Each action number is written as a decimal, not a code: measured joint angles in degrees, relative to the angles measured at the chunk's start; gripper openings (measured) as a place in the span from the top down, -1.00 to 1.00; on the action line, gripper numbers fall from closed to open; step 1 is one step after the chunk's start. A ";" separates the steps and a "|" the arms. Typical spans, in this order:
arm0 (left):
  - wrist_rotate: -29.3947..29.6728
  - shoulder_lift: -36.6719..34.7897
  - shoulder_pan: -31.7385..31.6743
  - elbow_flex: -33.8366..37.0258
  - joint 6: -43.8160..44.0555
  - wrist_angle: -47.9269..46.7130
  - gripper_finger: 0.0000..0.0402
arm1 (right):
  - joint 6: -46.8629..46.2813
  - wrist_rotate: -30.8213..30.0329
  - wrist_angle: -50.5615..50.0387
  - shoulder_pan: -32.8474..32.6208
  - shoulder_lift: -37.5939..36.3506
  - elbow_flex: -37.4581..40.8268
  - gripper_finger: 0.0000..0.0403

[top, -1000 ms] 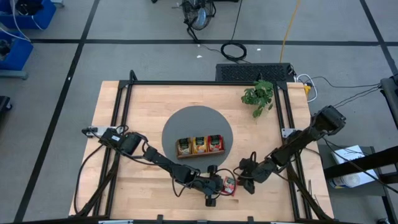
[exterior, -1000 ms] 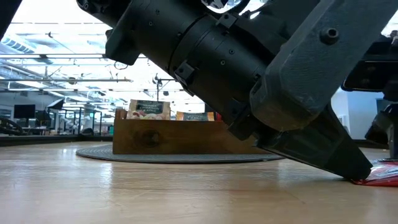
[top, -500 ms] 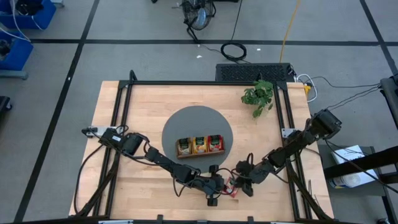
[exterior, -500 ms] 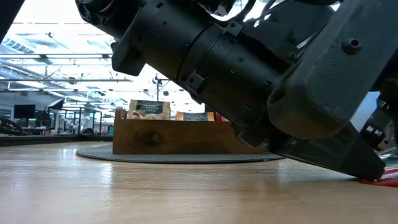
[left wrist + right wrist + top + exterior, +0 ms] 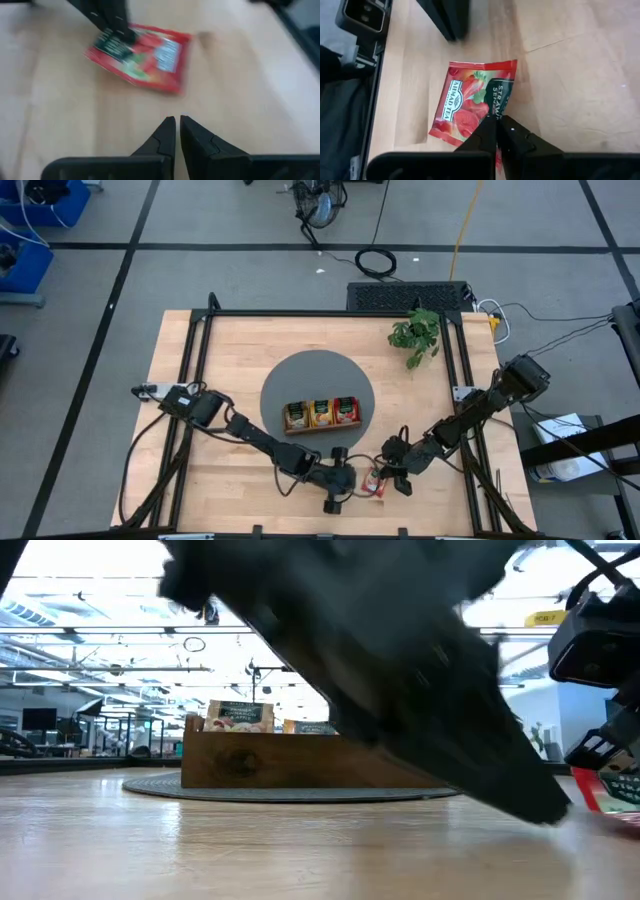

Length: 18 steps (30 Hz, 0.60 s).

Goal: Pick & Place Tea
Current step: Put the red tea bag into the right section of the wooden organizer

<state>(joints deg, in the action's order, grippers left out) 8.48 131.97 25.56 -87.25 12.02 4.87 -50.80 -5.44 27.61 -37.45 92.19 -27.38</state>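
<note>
tray [image 5: 322, 428]: three compartments, packets [image 5: 321, 412] upright | right tool [image 5: 496, 131]: pinching red packet [image 5: 470, 100]

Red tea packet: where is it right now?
In the high view the red tea packet lies near the table's front edge, between the left gripper and the right gripper, whose closed fingers pinch its edge.

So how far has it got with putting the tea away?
The wooden tray on the round mat already holds packets in all three compartments. In hand: the right gripper has pinched a red tea packet at the table's near edge, lifted at one end. The left gripper sits shut beside it, holding nothing. Left: carrying that packet to the tray.
</note>
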 joint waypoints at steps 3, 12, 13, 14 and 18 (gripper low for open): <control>0.23 -3.48 1.61 0.03 0.93 -6.50 0.85 | 0.94 -0.03 -0.21 0.00 -0.49 0.00 0.99; 14.79 -9.35 9.22 -0.05 6.57 -23.51 0.85 | 7.53 1.13 -0.90 1.99 -1.22 -0.02 1.00; 16.92 -9.54 10.02 -0.09 8.13 -24.57 0.85 | 8.53 2.46 -1.00 2.95 -1.94 -0.12 1.00; 19.00 -9.76 10.79 -0.16 9.67 -25.78 0.85 | 9.76 4.16 -1.52 4.09 -2.88 -0.55 1.00; 24.27 -10.11 13.08 -0.06 12.89 -28.79 0.85 | 16.66 8.55 -9.39 9.32 -8.15 -5.43 1.00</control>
<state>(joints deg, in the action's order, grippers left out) 32.75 121.86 38.64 -87.31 24.90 -23.93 -34.14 3.10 18.22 -28.13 84.04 -32.81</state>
